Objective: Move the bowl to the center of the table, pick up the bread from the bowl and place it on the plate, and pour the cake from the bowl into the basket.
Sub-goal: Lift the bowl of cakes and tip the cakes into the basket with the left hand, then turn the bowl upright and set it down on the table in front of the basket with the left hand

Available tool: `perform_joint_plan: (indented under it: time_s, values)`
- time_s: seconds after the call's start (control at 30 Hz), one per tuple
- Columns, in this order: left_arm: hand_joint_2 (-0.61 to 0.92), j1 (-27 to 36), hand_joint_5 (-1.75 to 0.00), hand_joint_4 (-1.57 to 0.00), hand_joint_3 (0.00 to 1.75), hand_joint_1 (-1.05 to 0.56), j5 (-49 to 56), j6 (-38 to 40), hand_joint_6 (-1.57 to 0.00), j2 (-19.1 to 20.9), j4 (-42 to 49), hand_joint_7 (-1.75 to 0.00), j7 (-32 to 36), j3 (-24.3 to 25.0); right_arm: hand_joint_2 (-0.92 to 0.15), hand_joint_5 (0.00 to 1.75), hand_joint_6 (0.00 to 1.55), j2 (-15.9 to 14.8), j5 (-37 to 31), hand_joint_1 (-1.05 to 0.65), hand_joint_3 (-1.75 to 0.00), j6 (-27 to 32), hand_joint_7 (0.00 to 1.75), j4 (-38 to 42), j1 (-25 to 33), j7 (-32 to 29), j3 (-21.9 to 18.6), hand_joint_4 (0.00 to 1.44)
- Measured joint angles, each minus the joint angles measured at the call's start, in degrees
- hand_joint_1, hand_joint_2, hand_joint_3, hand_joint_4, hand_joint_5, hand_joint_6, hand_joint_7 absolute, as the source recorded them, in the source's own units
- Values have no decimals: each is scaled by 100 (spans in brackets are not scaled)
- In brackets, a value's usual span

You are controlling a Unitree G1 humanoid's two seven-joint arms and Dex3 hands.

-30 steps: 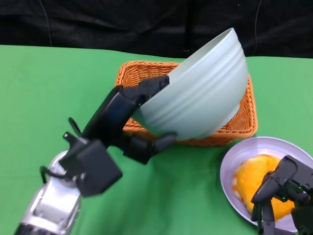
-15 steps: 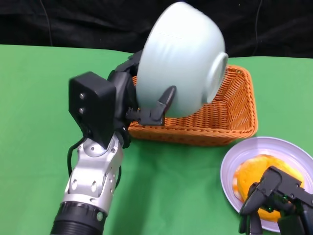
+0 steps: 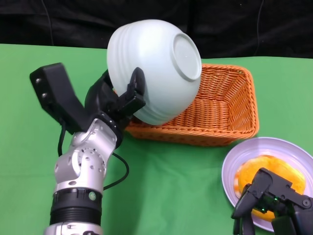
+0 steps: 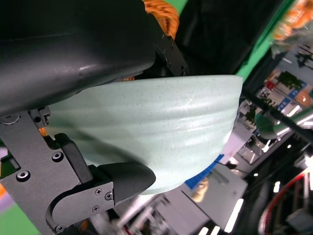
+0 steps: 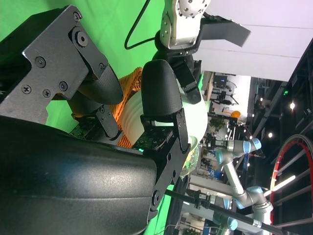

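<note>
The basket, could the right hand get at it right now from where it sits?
Probably yes. The right hand holds nothing and hovers over the plate, with bare cloth up to the basket. The bowl covers roughly its left half.

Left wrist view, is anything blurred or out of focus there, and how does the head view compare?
Left wrist view: the bowl is sharp, the room behind it soft and smeared. Head view: evenly lit and crisp on the bowl, the basket and the left hand.
</note>
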Motion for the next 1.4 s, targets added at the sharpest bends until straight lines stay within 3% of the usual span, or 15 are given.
perform_joint_plan:
  time_s: [0.67,1.0,1.1,1.23,1.4]
  values:
    - [29,100,-175,-110,166,-24,-739,180,-92,52,-3,-173,-1081,258,-28,175,77,-53,76,10,-165,-136,164,1,124,36,51,89]
    - [32,745,-175,-106,161,-20,176,-371,-94,685,-728,-164,-1700,-478,-29,175,77,-101,127,11,-165,-137,164,0,128,47,16,88]
    - [28,1057,-175,-105,160,-18,693,-764,-91,995,-1200,-165,-1980,-920,-29,175,76,-126,126,10,-165,-135,164,1,133,53,-18,87]
    - [34,1530,-175,-105,144,-15,1585,-1739,-92,1436,-1751,-165,-2279,-1505,-30,175,76,-182,126,11,-164,-140,164,4,121,57,-65,87]
    - [28,2078,-175,-103,157,-15,2816,-3338,-92,1971,-2010,-161,-2319,-2009,-30,175,76,-206,132,11,-164,-144,164,4,119,59,-81,86]
